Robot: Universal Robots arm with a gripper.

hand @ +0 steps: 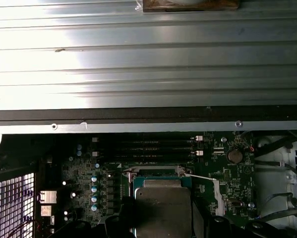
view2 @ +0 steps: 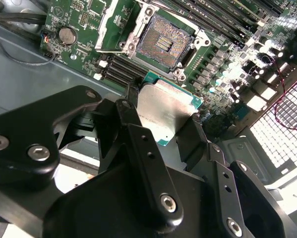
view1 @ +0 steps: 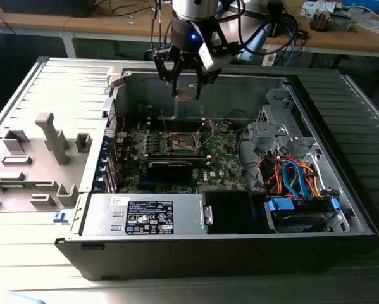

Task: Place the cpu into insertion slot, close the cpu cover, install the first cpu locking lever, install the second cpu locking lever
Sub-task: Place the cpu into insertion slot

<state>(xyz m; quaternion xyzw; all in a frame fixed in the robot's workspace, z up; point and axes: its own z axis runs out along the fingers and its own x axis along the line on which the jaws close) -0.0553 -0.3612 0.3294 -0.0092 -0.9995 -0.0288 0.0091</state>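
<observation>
Second wrist view: the gripper (view2: pixel 160 114) pinches the cpu (view2: pixel 164 105) by opposite edges, grey metal top up, near the bare insertion slot (view2: pixel 163 40). The exterior view adds height: it hangs, apparently level, well above the motherboard (view1: pixel 227 158).

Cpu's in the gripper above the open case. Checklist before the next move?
1. Grip on the cpu: ok, the gripper is shut on it.
2. Socket empty: ok, its contacts are bare in the second wrist view.
3. Cover off the socket: ok, it is flipped open beside it.
4. Cpu lined up over the socket: cannot tell; it hangs apart from the socket in the second wrist view.
5. Cpu turned to match the socket: cannot tell.
</observation>
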